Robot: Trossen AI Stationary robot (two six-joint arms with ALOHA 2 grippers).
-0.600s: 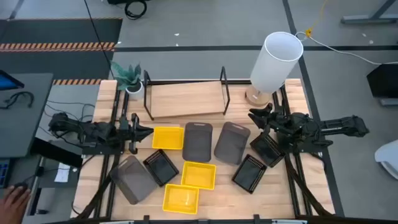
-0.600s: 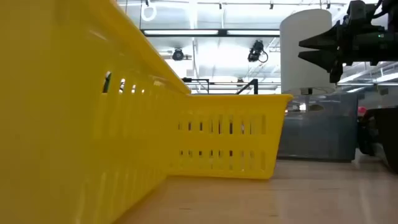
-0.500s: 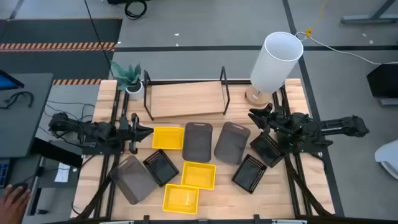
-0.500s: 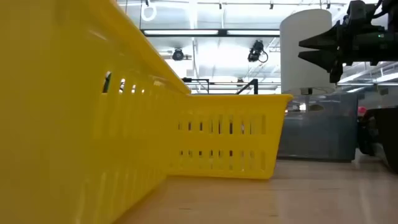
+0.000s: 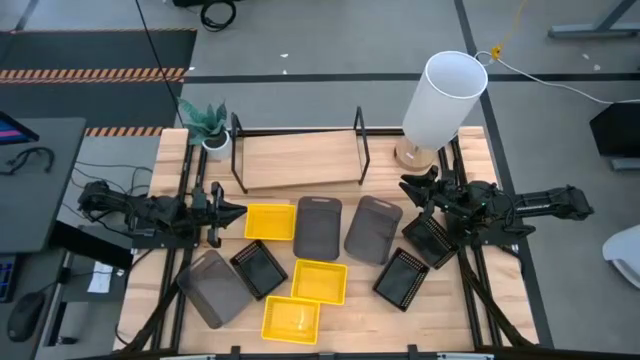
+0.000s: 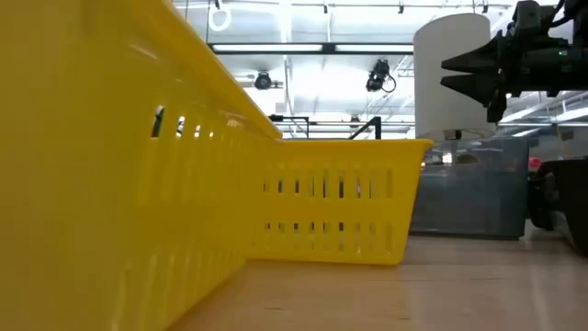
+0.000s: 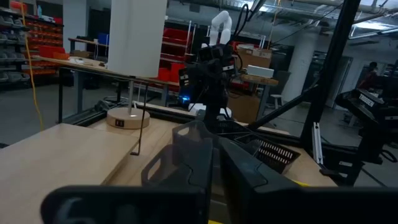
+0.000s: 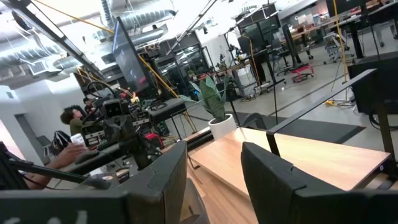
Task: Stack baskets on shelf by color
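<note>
surface [image 5: 345,325]: light wooden top seen from above, with baskets scattered over its near half.
nearest yellow basket [image 5: 291,319]: at the near edge, just in front of a second yellow basket [image 5: 320,281]; in the low view its slotted wall fills the left side.
dark grey basket [image 5: 212,287]: near left, tilted, just beside a small black perforated basket [image 5: 258,269].
black perforated basket, right [image 5: 401,277]: near right, angled; another black basket [image 5: 430,236] lies behind it, partly under the right arm.
middle row: a third yellow basket [image 5: 270,222], then two dark grey baskets [image 5: 318,228] [image 5: 373,230] side by side.
left gripper [image 5: 233,211]: at the left side, just beside the third yellow basket, fingers almost pressed together, holding nothing.
right gripper [image 5: 408,186]: above the right side by the dark grey baskets, fingers spread, holding nothing.
shelf [image 5: 300,159]: wooden board with upright black wire frames, behind the baskets; no basket on it.
white cylinder lamp [image 5: 441,102]: far right corner, beside the shelf.
potted plant [image 5: 207,125]: far left corner.
person [image 8: 73,134]: in the right wrist view, beyond the surface behind the left arm.
</note>
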